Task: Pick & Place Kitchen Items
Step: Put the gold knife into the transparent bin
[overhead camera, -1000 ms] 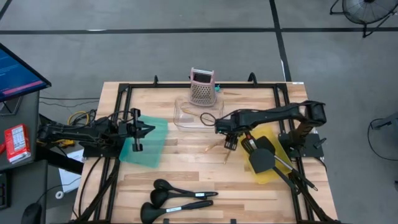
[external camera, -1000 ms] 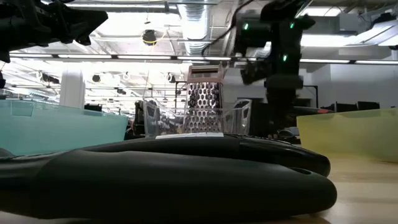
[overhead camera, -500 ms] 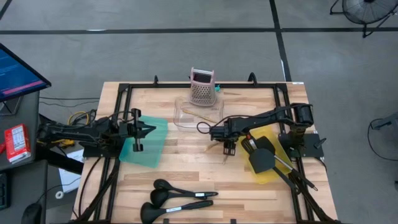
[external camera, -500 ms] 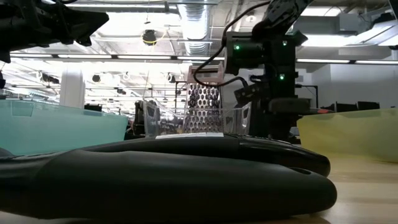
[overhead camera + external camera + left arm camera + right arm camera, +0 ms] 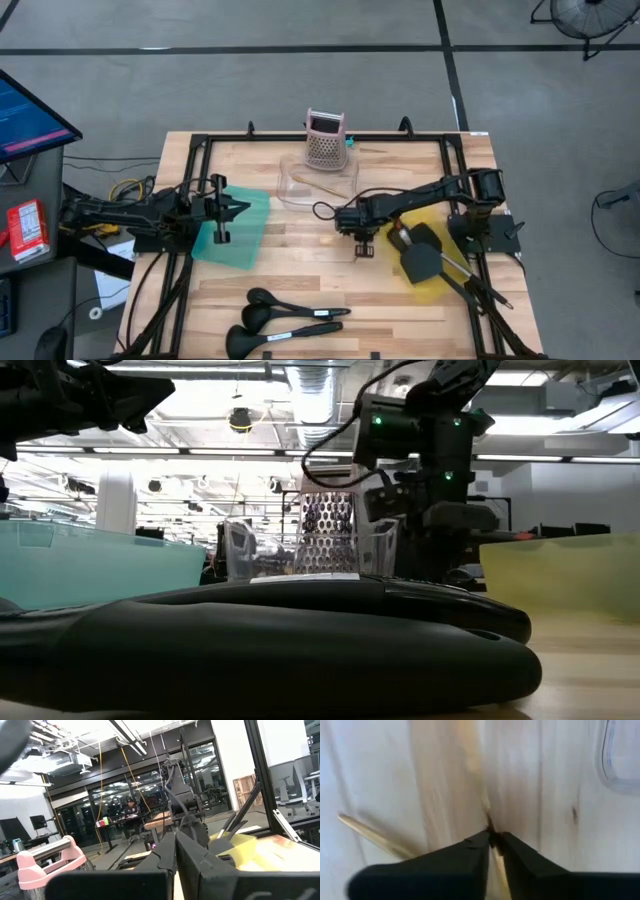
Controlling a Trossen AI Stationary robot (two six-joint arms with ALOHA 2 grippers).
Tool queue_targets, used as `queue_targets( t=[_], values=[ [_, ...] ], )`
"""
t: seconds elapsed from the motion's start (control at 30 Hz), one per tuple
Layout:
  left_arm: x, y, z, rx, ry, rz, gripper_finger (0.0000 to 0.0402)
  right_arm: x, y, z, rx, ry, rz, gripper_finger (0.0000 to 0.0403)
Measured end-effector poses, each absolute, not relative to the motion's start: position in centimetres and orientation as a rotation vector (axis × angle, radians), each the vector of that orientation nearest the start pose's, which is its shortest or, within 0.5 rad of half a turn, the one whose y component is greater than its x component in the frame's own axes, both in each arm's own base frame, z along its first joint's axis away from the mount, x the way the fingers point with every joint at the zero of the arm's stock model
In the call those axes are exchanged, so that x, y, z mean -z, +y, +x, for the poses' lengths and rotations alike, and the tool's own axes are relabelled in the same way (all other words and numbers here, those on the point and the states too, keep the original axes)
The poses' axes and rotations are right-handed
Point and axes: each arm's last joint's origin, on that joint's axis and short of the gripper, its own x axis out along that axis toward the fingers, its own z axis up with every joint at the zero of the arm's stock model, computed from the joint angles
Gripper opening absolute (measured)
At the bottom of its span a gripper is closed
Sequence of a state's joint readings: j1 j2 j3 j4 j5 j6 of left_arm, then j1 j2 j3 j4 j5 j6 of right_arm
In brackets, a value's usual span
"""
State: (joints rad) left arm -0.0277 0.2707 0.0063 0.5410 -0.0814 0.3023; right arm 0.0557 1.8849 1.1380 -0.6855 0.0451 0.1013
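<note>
Unlabelled pale stick (image 5: 481, 800) between right gripper (image 5: 494, 841) fingers (image 5: 470, 851)

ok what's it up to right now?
The right claw is down on the middle of the table, pinched on a thin pale stick lying on the wood; a second stick lies beside it. The left claw is shut and empty, over the teal bin. A few black utensils sit in the yellow bin, and three black ladles wait at the front edge.
</note>
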Motion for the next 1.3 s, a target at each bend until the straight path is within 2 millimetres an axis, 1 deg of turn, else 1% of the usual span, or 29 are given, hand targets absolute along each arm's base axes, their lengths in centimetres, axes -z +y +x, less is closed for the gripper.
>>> queue_targets(
  t=[0.03,0.1,0.27,0.47,0.6,0.83,1.0,1.13,1.3],
  values=[
    [-19.4,-0.1,11.1,-0.095,-0.266,0.285,0.0002,-13.7,1.9,33.6,0.058,1.423,0.010,0.0019],
    [-19.4,-0.1,11.1,-0.094,-0.266,0.285,0.0002,-13.7,2.4,33.6,0.039,1.418,0.009,0.0009],
    [-19.4,-0.1,11.1,-0.094,-0.266,0.285,0.0002,-13.7,3.2,33.8,0.018,1.386,-0.001,0.0018],
    [-19.4,-0.1,11.1,-0.094,-0.266,0.285,0.0002,-14.0,3.3,34.0,0.016,1.381,-0.020,0.0006],
    [-19.4,-0.1,11.1,-0.095,-0.266,0.285,0.0002,-15.0,3.4,34.7,-0.001,1.343,-0.040,0.0003],
    [-19.4,-0.1,11.1,-0.095,-0.266,0.285,0.0002,-16.4,4.3,35.7,-0.048,1.286,-0.090,0.0003],
    [-19.4,-0.1,11.1,-0.094,-0.266,0.285,0.0002,-17.0,4.8,35.4,-0.056,1.338,-0.106,0.0010],
    [-19.4,-0.1,11.1,-0.095,-0.266,0.285,0.0002,-17.5,5.6,35.0,-0.058,1.386,-0.109,0.0013],
    [-19.4,-0.1,11.1,-0.095,-0.266,0.285,0.0002,-17.8,6.2,34.4,0.053,1.446,-0.036,0.0009]
  ],
)
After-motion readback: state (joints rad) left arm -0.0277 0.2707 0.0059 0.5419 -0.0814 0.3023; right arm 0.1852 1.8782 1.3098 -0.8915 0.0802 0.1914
